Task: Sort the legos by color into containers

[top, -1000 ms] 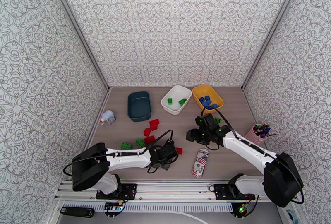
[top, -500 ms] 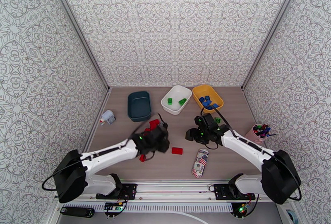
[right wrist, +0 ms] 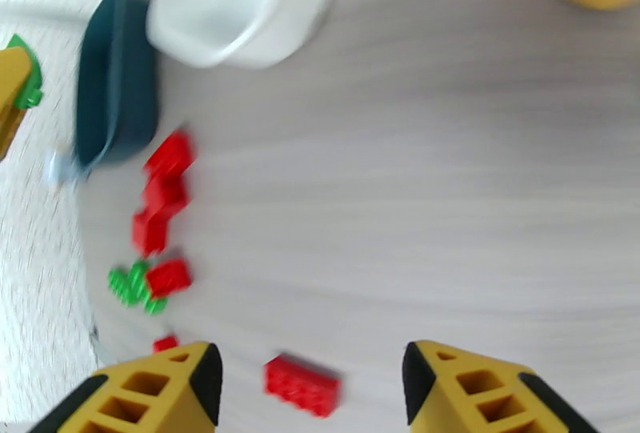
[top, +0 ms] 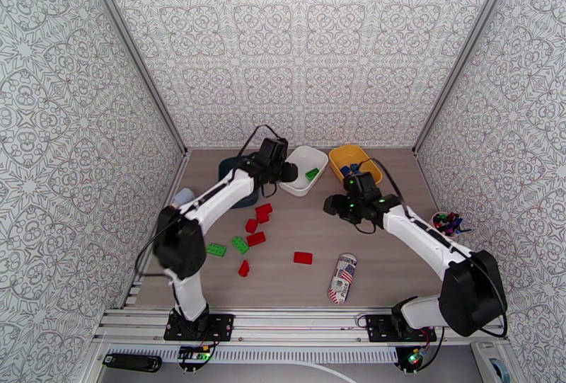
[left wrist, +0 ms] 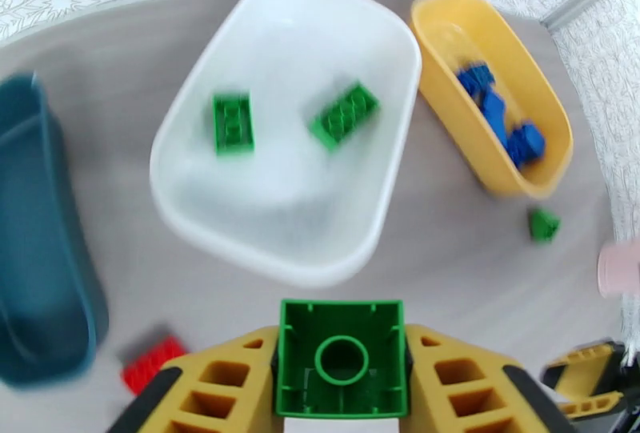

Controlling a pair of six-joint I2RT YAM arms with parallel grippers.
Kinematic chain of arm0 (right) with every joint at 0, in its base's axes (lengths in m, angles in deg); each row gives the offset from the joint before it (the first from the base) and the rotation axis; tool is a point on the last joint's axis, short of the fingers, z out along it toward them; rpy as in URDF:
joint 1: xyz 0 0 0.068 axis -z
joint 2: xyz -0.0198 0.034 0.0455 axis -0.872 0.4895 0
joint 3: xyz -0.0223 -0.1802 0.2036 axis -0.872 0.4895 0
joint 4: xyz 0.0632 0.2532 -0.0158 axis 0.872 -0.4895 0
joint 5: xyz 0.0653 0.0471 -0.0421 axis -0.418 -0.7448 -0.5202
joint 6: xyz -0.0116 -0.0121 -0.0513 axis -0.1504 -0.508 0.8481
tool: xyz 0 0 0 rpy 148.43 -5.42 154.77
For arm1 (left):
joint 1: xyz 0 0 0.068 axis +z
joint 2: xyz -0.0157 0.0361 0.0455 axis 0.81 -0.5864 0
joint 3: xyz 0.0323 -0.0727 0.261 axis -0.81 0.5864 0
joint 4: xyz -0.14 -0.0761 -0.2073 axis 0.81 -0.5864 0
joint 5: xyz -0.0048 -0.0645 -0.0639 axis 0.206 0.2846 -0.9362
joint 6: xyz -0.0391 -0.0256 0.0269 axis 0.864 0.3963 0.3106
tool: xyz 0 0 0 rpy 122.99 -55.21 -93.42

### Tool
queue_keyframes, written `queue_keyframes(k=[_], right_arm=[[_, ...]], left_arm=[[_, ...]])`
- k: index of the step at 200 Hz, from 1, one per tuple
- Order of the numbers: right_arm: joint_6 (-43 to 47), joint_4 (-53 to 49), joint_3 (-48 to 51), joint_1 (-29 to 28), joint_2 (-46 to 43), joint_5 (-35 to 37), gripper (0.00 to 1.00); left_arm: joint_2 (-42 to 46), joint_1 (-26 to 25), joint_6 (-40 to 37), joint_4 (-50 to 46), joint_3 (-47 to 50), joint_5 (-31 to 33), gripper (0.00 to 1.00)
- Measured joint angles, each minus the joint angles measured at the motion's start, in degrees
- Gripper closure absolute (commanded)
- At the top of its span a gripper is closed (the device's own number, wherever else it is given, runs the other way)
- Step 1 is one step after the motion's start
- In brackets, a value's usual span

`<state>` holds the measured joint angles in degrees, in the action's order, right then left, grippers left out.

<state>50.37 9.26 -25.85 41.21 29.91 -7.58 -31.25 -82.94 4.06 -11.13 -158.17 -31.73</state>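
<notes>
My left gripper [left wrist: 342,394] is shut on a green lego [left wrist: 342,358], hollow underside facing the camera. It hangs over the near rim of the white bin [left wrist: 376,210], which holds two green legos [left wrist: 233,122]. From above, the left gripper [top: 283,170] is at that bin's left edge [top: 301,190]. The yellow bin [top: 338,159] holds blue legos [left wrist: 504,118]. Part of the teal bin [top: 237,197] lies under the left arm. My right gripper [right wrist: 312,362] is open and holds nothing, above a red lego [right wrist: 302,385]; from above the right gripper [top: 338,206] is mid-table. Red legos [top: 256,225] and green ones [top: 228,246] lie scattered at left.
A printed can [top: 344,277] lies on its side near the front. A pink cup of markers [top: 446,221] stands at the right wall and a small white object [top: 182,197] at the left. One small green lego [left wrist: 544,225] sits near the yellow bin.
The left arm has swung from the table's front to the back, carrying the green lego up to the white bin. The right gripper has shifted slightly toward the back.
</notes>
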Motion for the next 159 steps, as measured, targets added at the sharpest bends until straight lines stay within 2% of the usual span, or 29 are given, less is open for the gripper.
queue_keyframes(k=[8, 15, 35, 67, 105, 159], right_arm=[[0.17, -0.90, 0.07, 2.05, -0.92, 0.76, 0.30], [0.42, -1.44, 0.24, 3.76, -1.75, 1.49, 0.29], [1.46, -3.28, 1.27, 8.41, -4.37, 3.80, 0.26], [2.95, -5.49, 3.41, 13.55, -5.57, 7.61, 0.26], [4.57, -7.15, 4.33, 15.78, -3.13, 12.72, 0.27], [7.56, -8.02, 2.64, 15.87, 6.14, 17.00, 0.32]], left_arm=[[-2.69, 0.46, -0.11, -0.57, -3.23, -0.52, 0.27], [-4.66, 0.81, -0.26, -1.29, -5.62, -0.90, 0.24], [-7.23, 1.09, -0.24, -2.54, -8.39, -1.46, 0.21], [-5.95, -0.28, -0.42, -2.89, -6.64, -1.46, 0.20], [6.86, -2.78, 0.63, 0.52, 9.66, -0.81, 0.16], [27.89, -6.19, 6.75, 8.41, 33.75, 1.64, 0.13]])
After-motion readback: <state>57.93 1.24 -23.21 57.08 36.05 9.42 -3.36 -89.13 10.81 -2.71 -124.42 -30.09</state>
